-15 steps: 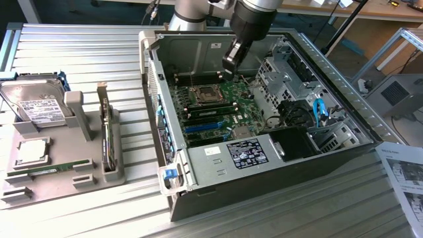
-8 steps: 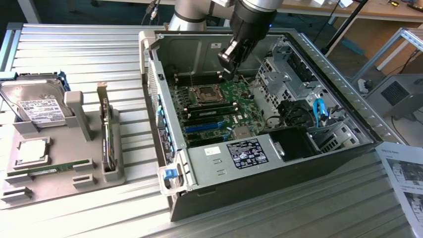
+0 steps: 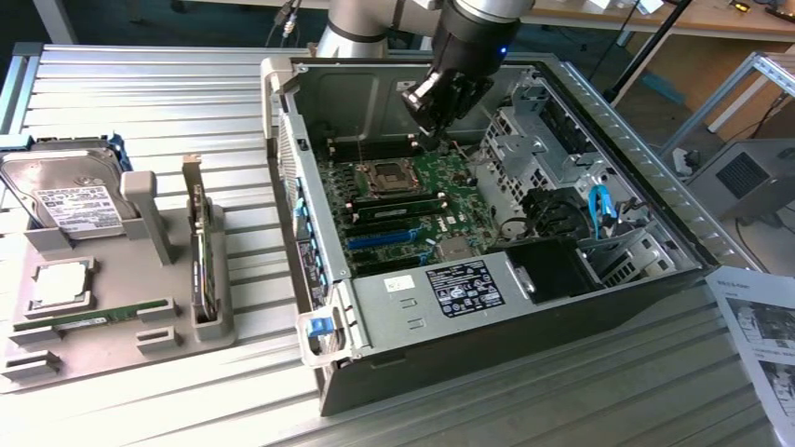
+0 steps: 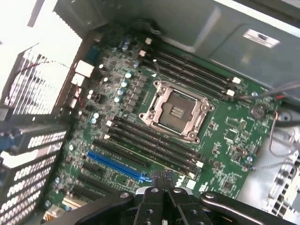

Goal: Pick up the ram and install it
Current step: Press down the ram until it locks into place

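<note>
ram (image 3: 97, 318): long thin green stick, standing on long edge in grey tray (image 3: 186, 331) | gripper (image 4: 162, 177): fingers closed, empty, above motherboard (image 4: 225, 140), well apart from tray

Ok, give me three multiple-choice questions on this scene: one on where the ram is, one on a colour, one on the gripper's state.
1. Where is the ram?
A) on the paper sheet
B) on the grey tray
C) in the case

2. What colour is the one coloured long slot on the motherboard?
A) red
B) blue
C) yellow

3. The gripper is:
A) wide open
B) shut on the hard drive
C) shut, empty

Answers: B, it stands on edge on the tray; B, the slot is plainly blue; C, it is closed with nothing between, above the motherboard.
</note>
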